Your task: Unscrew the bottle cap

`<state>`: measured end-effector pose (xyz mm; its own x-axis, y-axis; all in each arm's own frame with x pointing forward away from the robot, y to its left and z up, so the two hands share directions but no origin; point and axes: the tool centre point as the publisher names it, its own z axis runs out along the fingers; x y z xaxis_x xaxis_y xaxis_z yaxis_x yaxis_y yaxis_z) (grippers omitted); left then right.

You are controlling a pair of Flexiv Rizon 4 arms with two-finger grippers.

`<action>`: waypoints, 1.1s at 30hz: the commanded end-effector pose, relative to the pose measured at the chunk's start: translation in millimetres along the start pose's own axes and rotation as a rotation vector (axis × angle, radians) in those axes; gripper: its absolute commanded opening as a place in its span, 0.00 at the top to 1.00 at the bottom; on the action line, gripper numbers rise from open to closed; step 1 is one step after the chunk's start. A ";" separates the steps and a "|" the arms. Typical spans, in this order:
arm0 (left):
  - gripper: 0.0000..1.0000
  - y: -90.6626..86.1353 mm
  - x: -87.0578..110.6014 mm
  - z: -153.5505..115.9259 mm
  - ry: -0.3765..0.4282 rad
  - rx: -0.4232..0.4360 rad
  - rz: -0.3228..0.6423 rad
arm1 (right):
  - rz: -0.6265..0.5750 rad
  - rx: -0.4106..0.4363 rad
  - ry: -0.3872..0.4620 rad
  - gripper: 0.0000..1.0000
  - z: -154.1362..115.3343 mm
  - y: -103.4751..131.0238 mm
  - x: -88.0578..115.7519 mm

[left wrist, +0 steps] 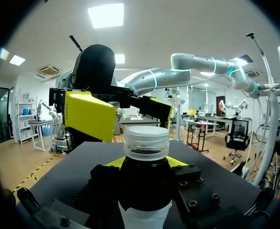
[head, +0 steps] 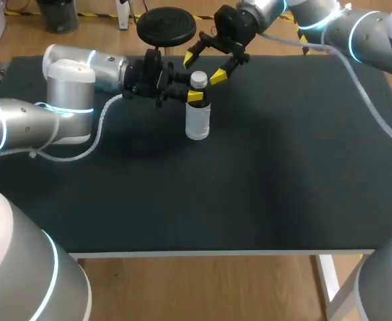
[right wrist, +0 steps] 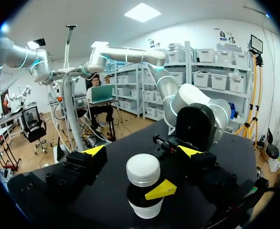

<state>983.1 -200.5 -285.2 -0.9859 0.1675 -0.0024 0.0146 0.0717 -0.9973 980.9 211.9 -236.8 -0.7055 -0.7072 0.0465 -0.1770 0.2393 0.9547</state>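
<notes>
Frankly, my worry is torque: on the black table [head: 283, 167] the upright bottle [head: 197, 119], near the far edge, may spin inside my left gripper [head: 194, 97], clamped on its neck, if that hold is light. My left arm [head: 22, 124] lies low from the side. My right arm [head: 356, 33] slants in from the far corner, the right gripper [head: 206, 65] spread wide astride the white cap [head: 198, 79], apparently clear of it.

The bottle [head: 197, 124] has a whitish body, a dark neck and a white, finely ribbed cap [head: 198, 79]. The left gripper [head: 196, 96] and right gripper [head: 204, 68] are black with bright yellow tips. The left arm [head: 22, 124] and right arm [head: 363, 30] are silver-grey with glowing pale-blue rings. The table [head: 263, 187] is black, its near edge white.
</notes>
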 end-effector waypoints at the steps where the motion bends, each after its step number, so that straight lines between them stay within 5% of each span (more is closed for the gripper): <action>1: 1.00 0.4 -1.4 -0.4 0.004 0.001 0.000 | 0.026 -0.025 -0.031 0.00 -12.1 -2.8 -3.0; 11: 1.00 0.4 -1.4 -0.4 0.004 0.001 0.000 | 0.116 -0.062 -0.452 0.00 -29.9 -5.2 -8.0; 33: 1.00 0.4 -1.4 -0.4 0.004 0.001 0.000 | 0.146 -0.081 -0.831 0.00 -32.0 -2.6 -0.5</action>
<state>983.1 -200.5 -285.2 -0.9858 0.1678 -0.0024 0.0146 0.0717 -0.9973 1012.8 191.8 -231.3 -0.9073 -0.4135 0.0761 -0.0162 0.2151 0.9765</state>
